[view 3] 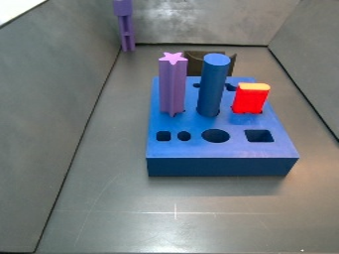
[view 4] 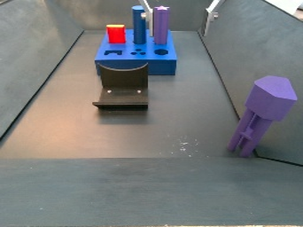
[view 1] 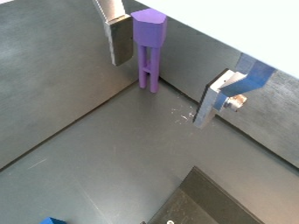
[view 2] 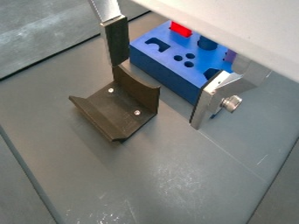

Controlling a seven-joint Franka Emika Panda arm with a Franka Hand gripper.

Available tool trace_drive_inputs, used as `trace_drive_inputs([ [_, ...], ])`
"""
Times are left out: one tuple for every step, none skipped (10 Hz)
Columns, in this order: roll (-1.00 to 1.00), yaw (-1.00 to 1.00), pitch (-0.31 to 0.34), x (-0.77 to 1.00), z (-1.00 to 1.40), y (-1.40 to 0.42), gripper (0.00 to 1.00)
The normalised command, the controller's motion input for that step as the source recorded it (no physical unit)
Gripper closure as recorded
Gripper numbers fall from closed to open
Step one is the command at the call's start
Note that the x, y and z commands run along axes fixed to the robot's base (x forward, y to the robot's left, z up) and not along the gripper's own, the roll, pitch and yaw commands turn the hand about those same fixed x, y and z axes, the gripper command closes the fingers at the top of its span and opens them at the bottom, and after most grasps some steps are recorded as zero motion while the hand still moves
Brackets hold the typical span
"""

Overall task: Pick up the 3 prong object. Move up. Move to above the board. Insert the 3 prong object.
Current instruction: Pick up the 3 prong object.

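Observation:
The 3 prong object [view 1: 149,48] is a slim purple piece standing upright on its legs on the grey floor, close to a wall. It also shows in both side views [view 3: 125,25] [view 4: 261,117]. The board [view 3: 219,157] is a blue block with holes. It bears a purple star-topped column [view 3: 171,84], a blue cylinder [view 3: 212,83] and a red block [view 3: 251,98]. My gripper [view 1: 162,89] is open and empty, above the floor. In a wrist view the 3 prong object appears between its fingers [view 1: 117,39], untouched. In a wrist view the gripper [view 2: 159,93] hangs over the floor beside the fixture and the board [view 2: 176,74].
The dark fixture [view 2: 117,109] stands on the floor next to the board, also in a side view [view 4: 122,94]. Grey walls enclose the floor on all sides, and the 3 prong object stands near a wall corner.

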Motion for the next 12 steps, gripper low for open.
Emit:
trace_drive_inputs([
  [0.03, 0.00, 0.000, -0.11, -0.02, 0.00, 0.00],
  [-0.02, 0.00, 0.000, -0.13, -0.03, 0.08, 0.00],
  [0.00, 0.00, 0.000, -0.48, 0.00, 0.21, 0.00],
  [0.02, 0.00, -0.019, -0.67, -0.03, 0.26, 0.00],
  [0.03, 0.00, -0.050, -0.74, -0.06, 0.17, 0.00],
  [0.03, 0.00, -0.066, -0.76, -0.07, 0.10, 0.00],
  [0.00, 0.00, -0.071, -0.73, -0.09, 0.12, 0.00],
  [0.00, -0.01, -0.067, -0.72, -0.08, 0.15, 0.00],
  [0.00, 0.00, -0.041, -0.68, -0.07, 0.23, 0.00],
  [0.03, 0.00, -0.004, -0.61, -0.09, 0.27, 0.00],
  [0.04, 0.00, 0.000, -0.57, -0.11, 0.29, 0.00],
  [0.00, -0.07, 0.000, -0.55, -0.11, 0.27, 0.00],
])
